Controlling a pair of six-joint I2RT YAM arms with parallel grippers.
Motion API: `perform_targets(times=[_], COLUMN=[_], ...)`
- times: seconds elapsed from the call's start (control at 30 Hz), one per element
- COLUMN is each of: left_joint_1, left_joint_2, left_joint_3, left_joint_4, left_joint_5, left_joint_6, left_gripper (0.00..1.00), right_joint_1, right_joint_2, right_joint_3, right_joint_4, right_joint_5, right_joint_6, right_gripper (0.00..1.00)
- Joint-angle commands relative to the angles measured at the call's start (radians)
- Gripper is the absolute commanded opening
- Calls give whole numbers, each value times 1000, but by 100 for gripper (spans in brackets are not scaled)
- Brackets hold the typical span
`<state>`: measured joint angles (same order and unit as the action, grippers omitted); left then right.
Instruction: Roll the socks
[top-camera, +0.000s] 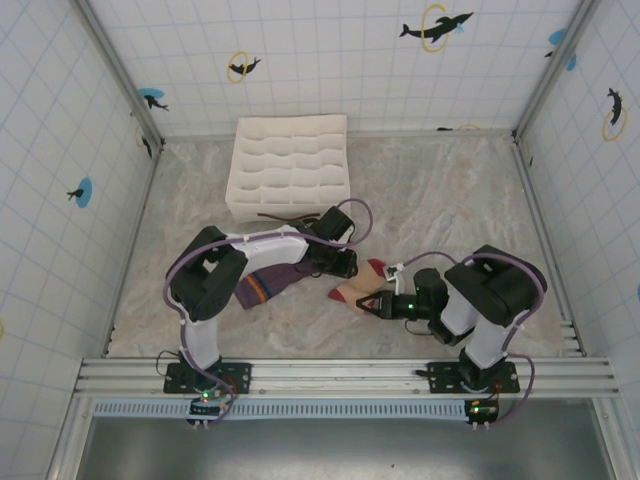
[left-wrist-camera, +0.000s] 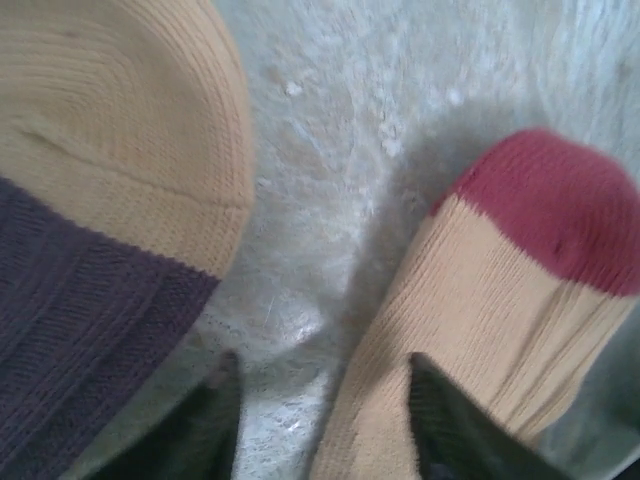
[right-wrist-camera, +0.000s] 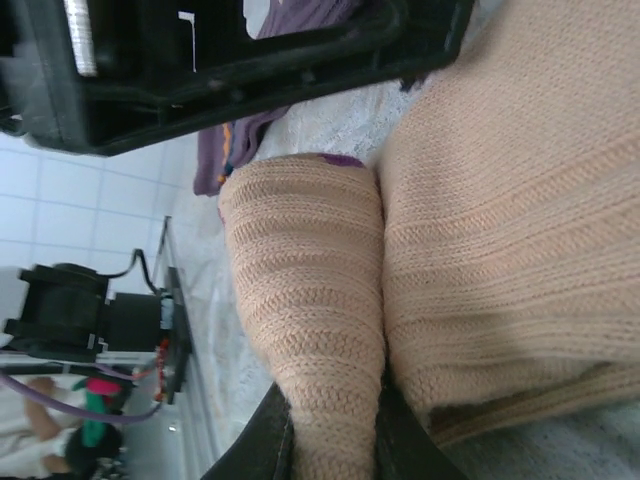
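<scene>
Folded beige sock (right-wrist-camera: 480, 200) sits clamped inside the right gripper (right-wrist-camera: 335, 440).

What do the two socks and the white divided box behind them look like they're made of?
The purple sock with a tan toe and the beige sock with a dark red toe look like soft, matte ribbed knit, probably cotton blend: rows of stitches show. The white gridded organiser box seems fabric-covered, with soft, wavy dividers; its weave is too small to tell.

Purple tan-toed sock (top-camera: 266, 285) lying flat, beige red-toed sock (top-camera: 360, 288) folded, just beside it
</scene>
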<state>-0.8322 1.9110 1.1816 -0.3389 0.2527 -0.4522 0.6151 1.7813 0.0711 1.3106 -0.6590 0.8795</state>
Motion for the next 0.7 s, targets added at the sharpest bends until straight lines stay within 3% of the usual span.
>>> perform_targets(times=[0.0, 0.13, 0.37, 0.53, 0.67], left_joint_1=[15, 16, 16, 13, -14], left_joint_2=[20, -15, -189, -389, -487], left_joint_3=[-34, -33, -81, -285, -427], left_joint_4=[-100, -100, -49, 208, 383], left_joint_5=[-104, -120, -149, -8, 9], left_joint_6=[-12, -34, -155, -278, -384], left_gripper=[65, 73, 74, 75, 74], right_joint_1=[-3, -23, -59, -72, -79], right_joint_2=[82, 68, 57, 40, 37], right_joint_3=[-4, 0, -2, -7, 8], right_joint_4=[-214, -300, -434, -491, -534], right_joint_5=[-26, 11, 62, 108, 124], right_joint_6=[90, 132, 196, 234, 237], right_gripper=[0, 0, 0, 0, 0])
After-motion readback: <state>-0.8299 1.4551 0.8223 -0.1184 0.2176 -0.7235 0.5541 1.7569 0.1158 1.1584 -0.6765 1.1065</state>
